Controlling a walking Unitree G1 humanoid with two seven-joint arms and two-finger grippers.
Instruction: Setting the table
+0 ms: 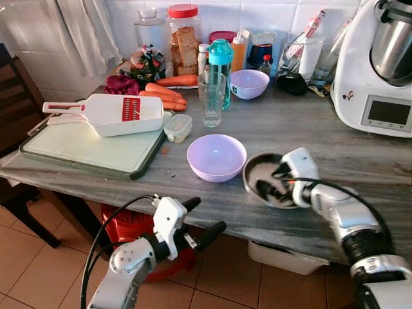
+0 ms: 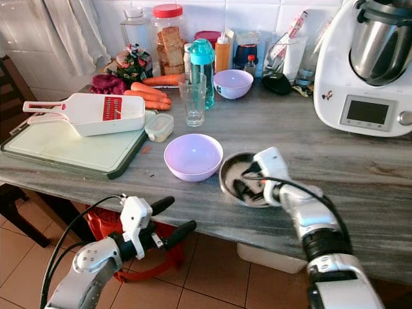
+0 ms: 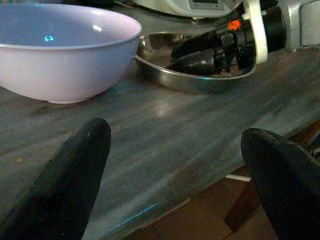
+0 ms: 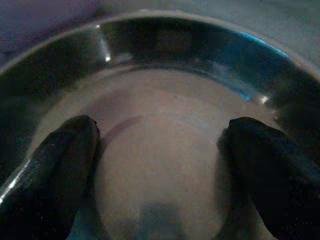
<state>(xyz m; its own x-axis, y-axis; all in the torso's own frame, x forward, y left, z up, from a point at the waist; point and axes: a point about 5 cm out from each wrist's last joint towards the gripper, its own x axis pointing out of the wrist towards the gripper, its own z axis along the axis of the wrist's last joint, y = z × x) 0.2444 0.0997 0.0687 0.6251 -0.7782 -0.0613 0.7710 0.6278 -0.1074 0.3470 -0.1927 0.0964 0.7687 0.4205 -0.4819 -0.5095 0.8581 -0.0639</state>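
Note:
A shallow steel dish [image 1: 253, 171] lies near the front edge of the grey counter, just right of a lilac bowl [image 1: 216, 156]. My right gripper [image 1: 271, 180] reaches into the dish. In the right wrist view the right gripper [image 4: 160, 165] is open, and both black fingers rest on the floor of the steel dish [image 4: 175, 40], clasping nothing. My left gripper [image 1: 209, 216] hangs open just above the counter's front edge, in front of the bowl. In the left wrist view the left gripper [image 3: 175, 135] faces the lilac bowl [image 3: 60, 55] and the steel dish [image 3: 200, 82].
A drinking glass [image 1: 212, 98], a teal bottle [image 1: 220, 58] and a second lilac bowl [image 1: 249, 83] stand further back. A cutting board [image 1: 84, 149] with a white slicer [image 1: 112, 114] lies at the left, with carrots [image 1: 167, 93] behind it. A food processor [image 1: 380, 71] stands far right.

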